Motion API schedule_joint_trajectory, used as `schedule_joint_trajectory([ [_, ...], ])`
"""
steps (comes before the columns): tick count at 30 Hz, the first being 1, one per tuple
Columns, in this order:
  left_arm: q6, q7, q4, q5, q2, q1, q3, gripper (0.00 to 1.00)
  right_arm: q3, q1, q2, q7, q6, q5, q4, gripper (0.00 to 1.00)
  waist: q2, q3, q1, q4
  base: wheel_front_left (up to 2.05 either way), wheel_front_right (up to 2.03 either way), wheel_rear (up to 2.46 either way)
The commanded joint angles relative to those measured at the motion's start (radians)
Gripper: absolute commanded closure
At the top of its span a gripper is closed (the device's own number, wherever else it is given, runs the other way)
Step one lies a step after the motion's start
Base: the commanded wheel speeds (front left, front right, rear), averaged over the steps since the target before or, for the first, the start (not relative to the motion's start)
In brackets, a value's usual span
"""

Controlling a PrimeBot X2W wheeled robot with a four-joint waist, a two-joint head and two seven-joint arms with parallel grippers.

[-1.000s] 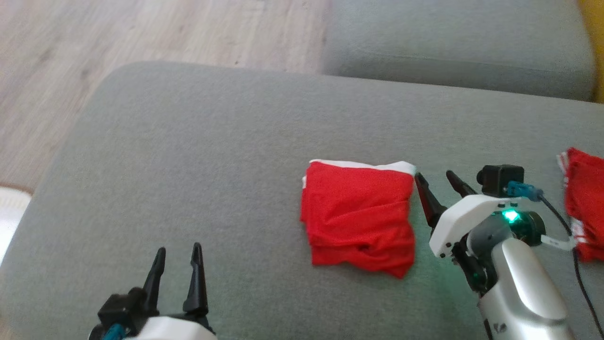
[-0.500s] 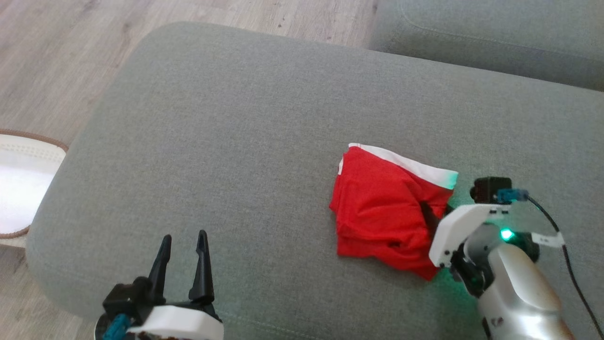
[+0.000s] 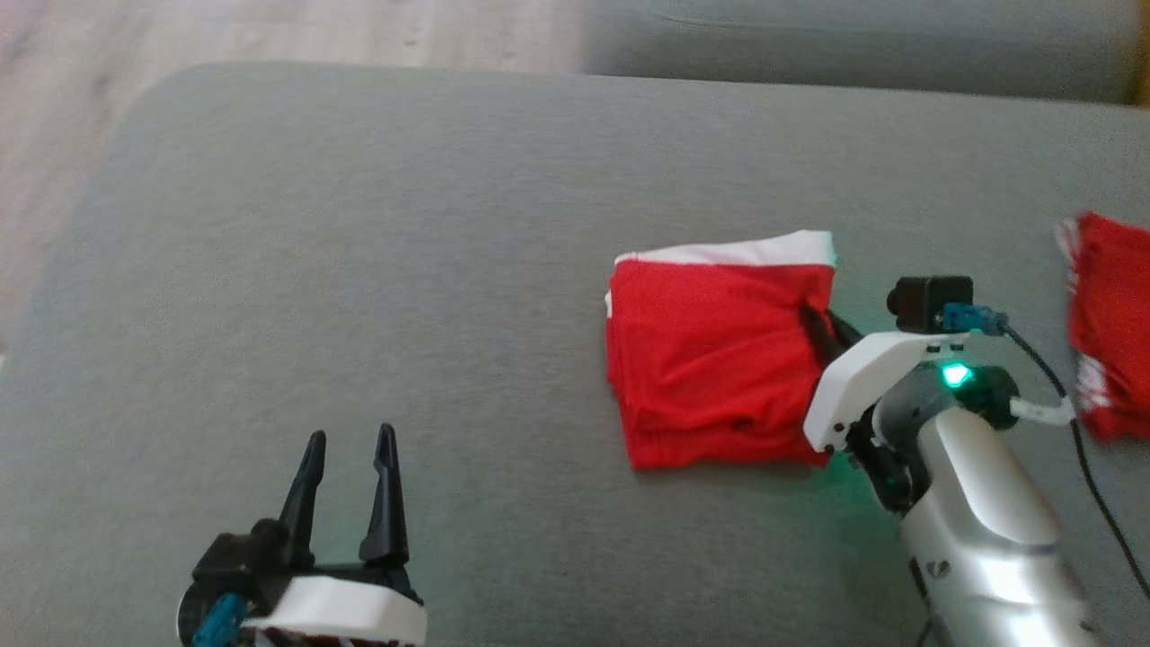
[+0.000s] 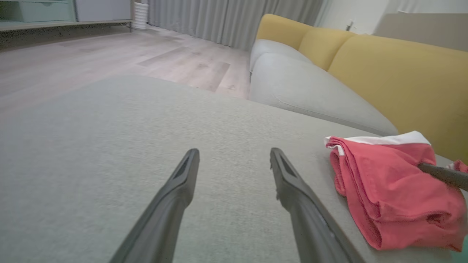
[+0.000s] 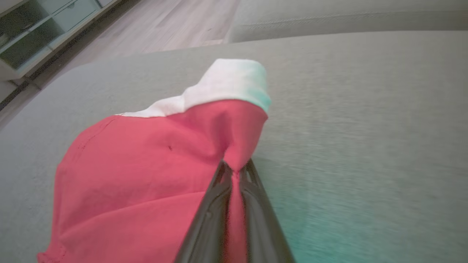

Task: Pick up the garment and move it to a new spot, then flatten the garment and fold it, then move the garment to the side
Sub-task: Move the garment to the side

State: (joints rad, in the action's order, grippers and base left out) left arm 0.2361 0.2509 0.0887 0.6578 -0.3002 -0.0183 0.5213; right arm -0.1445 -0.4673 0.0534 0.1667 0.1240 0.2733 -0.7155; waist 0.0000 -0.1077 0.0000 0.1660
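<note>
Open cushion left of the garment; another red cloth blocks the right

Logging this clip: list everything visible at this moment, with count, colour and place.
folded garment: one, red with white band, on the cushion, right of centre
second garment: one, red with white trim, at the cushion's right, cut off by the frame
cushion: one, grey, under both garments
sofa seat: one, grey, beyond the cushion
sofa backs: several, yellow, behind the seat
floor: one, pale wood, beyond the cushion
curtains: one run, grey, far wall
left gripper: one, dark, lower left, jaws open above the cushion
right gripper: one, dark, jaws shut on the folded garment's right edge
</note>
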Motion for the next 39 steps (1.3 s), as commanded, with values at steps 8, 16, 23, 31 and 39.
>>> schedule_joint_trajectory([
  [8, -0.009, -0.010, -0.049, -0.028, -0.015, -0.096, -0.016, 0.00, 0.007, -0.006, 0.048, 0.025, 0.007, -0.040, 0.176, 1.00, 0.0000, -0.064, 0.0000, -0.321, 0.00, 0.00, 0.00],
  [16, -0.014, -0.034, -0.061, -0.043, -0.027, -0.139, -0.004, 0.00, 0.035, 0.008, 0.045, 0.042, 0.007, -0.038, 0.248, 1.00, 0.0000, -0.088, 0.0000, -0.429, 0.00, 0.00, 0.00],
  [23, -0.006, -0.056, -0.077, -0.048, -0.042, -0.143, 0.002, 0.00, 0.064, -0.010, 0.036, 0.046, 0.007, -0.042, 0.262, 1.00, 0.0000, -0.096, 0.0000, -0.438, 0.00, 0.00, 0.00],
  [31, 0.003, -0.063, -0.088, -0.049, -0.044, -0.143, 0.007, 0.00, 0.091, -0.142, 0.096, 0.076, 0.007, -0.067, 0.192, 1.00, 0.0000, -0.100, 0.0000, -0.373, 0.00, 0.00, 0.00],
  [39, 0.004, -0.063, -0.100, -0.051, -0.044, -0.154, 0.010, 0.00, 0.125, -0.276, 0.317, 0.140, 0.007, -0.104, 0.077, 1.00, 0.0000, -0.143, 0.0000, -0.259, 0.00, 0.00, 0.00],
])
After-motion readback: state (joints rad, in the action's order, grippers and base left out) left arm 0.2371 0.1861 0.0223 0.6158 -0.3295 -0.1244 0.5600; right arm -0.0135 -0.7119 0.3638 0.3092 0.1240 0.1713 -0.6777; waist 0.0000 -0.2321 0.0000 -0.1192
